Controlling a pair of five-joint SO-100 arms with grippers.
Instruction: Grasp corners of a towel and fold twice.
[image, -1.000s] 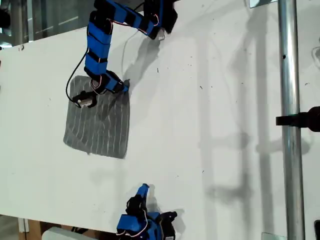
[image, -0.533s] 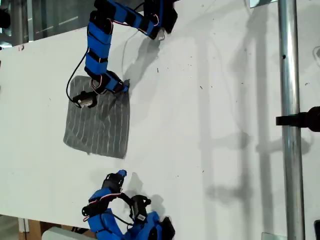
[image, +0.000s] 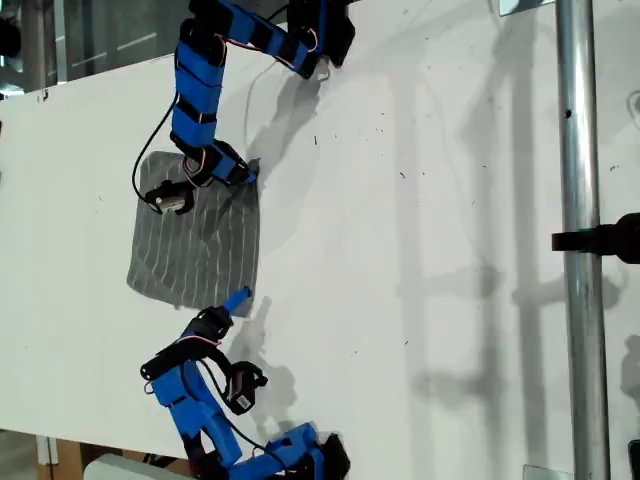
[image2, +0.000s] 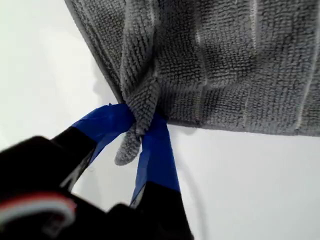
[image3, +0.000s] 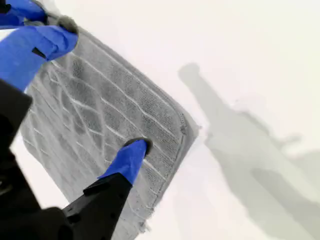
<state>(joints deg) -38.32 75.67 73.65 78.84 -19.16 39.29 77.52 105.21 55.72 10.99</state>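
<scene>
My first gripper (image2: 142, 131): blue-taped jaws pinched together on one corner (image2: 131, 142) of the towel (image2: 215, 60), a tuft of grey pile bunched between them. In the exterior view this is the arm reaching in from the top, its gripper (image: 243, 176) on the towel's (image: 200, 245) upper right corner.

My second gripper (image3: 92, 95): jaws spread, one blue fingertip (image3: 131, 152) over the striped cloth (image3: 90, 125), just inside the near corner (image3: 187, 131), nothing pinched. The exterior view has it coming from the bottom, tip (image: 235, 299) at the towel's lower right corner.

Towel lies flat on the white table (image: 420, 200), at the exterior view's left. Its right edge runs straight between the two grippers, one at each end. Second gripper is the nearer arm for the free lower corner; judging by its hover, a small drop and a close would take it. With both ends of that edge held, the fold likely goes across toward the exterior view's left.
</scene>
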